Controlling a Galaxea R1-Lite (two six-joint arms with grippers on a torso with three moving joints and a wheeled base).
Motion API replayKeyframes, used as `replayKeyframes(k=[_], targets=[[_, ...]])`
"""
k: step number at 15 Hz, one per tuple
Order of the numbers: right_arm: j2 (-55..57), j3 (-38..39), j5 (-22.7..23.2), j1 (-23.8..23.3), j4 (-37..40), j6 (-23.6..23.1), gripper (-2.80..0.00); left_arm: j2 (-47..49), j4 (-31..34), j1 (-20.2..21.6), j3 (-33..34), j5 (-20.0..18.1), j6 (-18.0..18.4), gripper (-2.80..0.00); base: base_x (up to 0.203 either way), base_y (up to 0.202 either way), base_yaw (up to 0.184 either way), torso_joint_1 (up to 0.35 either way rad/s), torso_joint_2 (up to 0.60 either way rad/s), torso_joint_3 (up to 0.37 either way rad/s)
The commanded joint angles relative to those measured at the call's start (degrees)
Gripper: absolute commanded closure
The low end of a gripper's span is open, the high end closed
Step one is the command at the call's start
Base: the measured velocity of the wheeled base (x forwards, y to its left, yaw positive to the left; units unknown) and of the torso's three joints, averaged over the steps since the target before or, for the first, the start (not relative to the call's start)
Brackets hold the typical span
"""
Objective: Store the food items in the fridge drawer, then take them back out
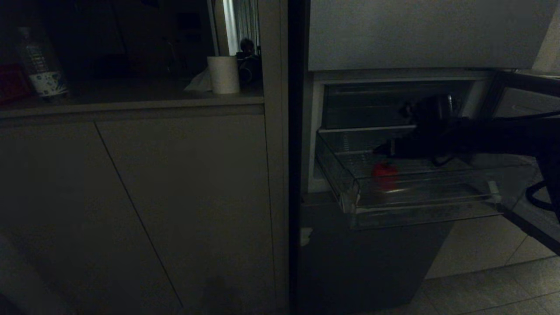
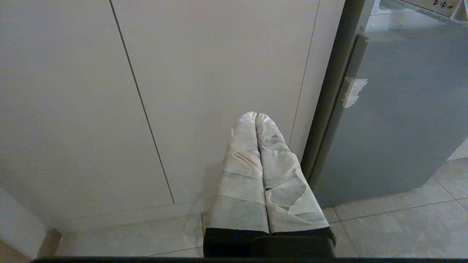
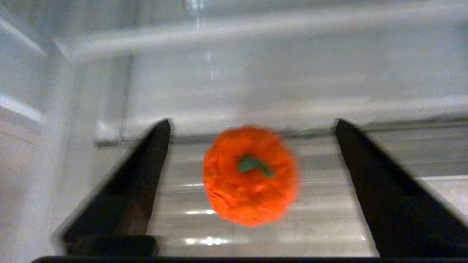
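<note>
Dim kitchen light falls on pale cabinets (image 1: 175,197) and, beside them, the dark grey fridge (image 1: 372,258), which serves as landmark. Its clear drawer (image 1: 420,205) is pulled out from the fridge front. Inside the drawer lies one food item (image 3: 250,175), a round orange-red piece with a green stem mark, resting on the drawer floor near the end closest to the cabinets. The right pincer (image 3: 252,124) reaches into the drawer above that item, its fingers (image 3: 146,175) spread wide to either side of it, apart from it. The left pincer (image 2: 257,115) hangs low before the cabinets just beside the fridge's bottom panel, its taped fingers pressed together on nothing. On the surface above the cabinets stand a white roll (image 1: 223,74) and a bottle (image 1: 41,65).
</note>
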Motion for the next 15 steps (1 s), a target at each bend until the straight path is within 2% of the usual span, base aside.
replayKeyframes(k=[1,5,9,15], targets=[[-7.50,2.62,0.06,-0.70,0.06,-0.02,0.00,0.09,0.02,0.02,0.00,0.02,-0.02,0.00,0.000,0.000,0.000,0.000,0.00,0.000],[-25.06,18.05,0.26,-1.02,-0.13,0.10,0.00,0.09,0.02,0.02,0.00,0.02,-0.02,0.00,0.000,0.000,0.000,0.000,0.00,0.000],[-47.77,38.59,0.07,-1.07,-0.16,-0.61,0.00,0.09,0.02,0.02,0.00,0.02,-0.02,0.00,0.000,0.000,0.000,0.000,0.00,0.000],[-90.48,71.01,-0.22,-1.14,-0.13,-4.39,0.00,0.09,0.02,0.02,0.00,0.02,-0.02,0.00,0.000,0.000,0.000,0.000,0.00,0.000]])
